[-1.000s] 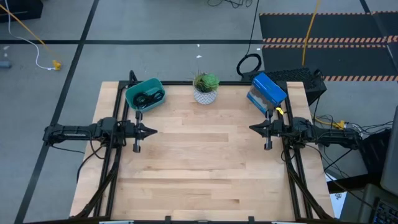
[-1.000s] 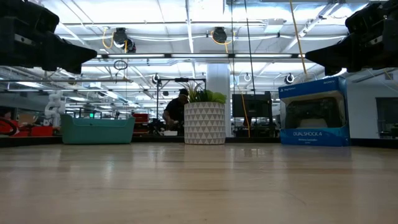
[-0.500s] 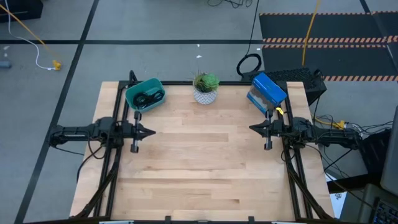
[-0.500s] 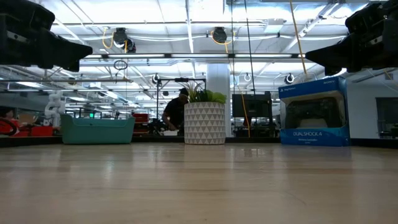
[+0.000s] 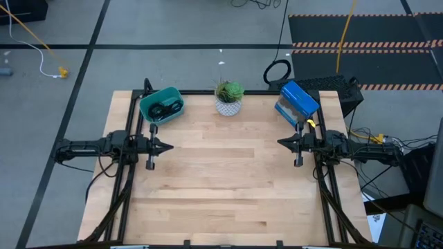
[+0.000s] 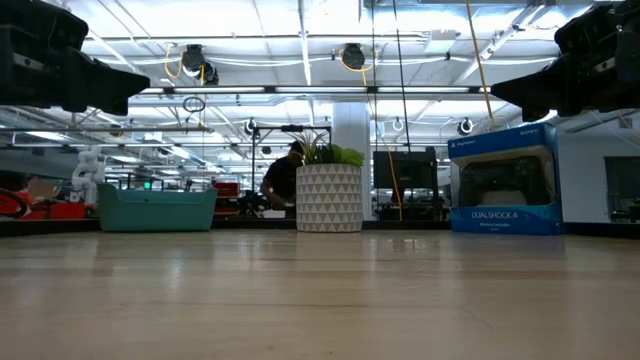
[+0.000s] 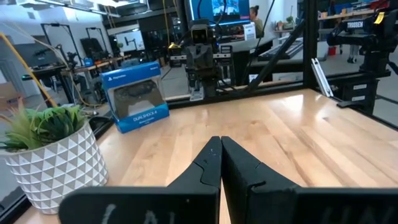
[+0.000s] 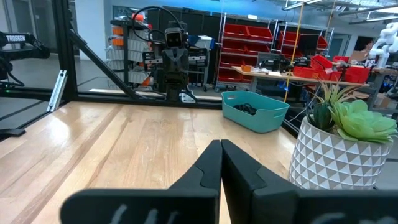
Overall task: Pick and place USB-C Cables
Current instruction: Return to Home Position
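Black USB-C cables lie bundled inside a teal bin at the table's far left. They show again as a dark heap in the right wrist view. A purple-blue cable cannot be made out. My left gripper hovers shut over the table's left side, just near of the bin, pointing right. My right gripper hovers shut over the right side, pointing left. The fingertips are pressed together in both wrist views. Neither gripper holds anything.
A potted plant in a white patterned pot stands at the far edge's middle. A blue controller box sits at the far right. Bare wood spreads between the arms and toward the near edge. A person is in the room behind.
My left arm has drawn back a little toward the table's left edge and risen slightly; its fingers stay shut. The right arm and all objects hold still.
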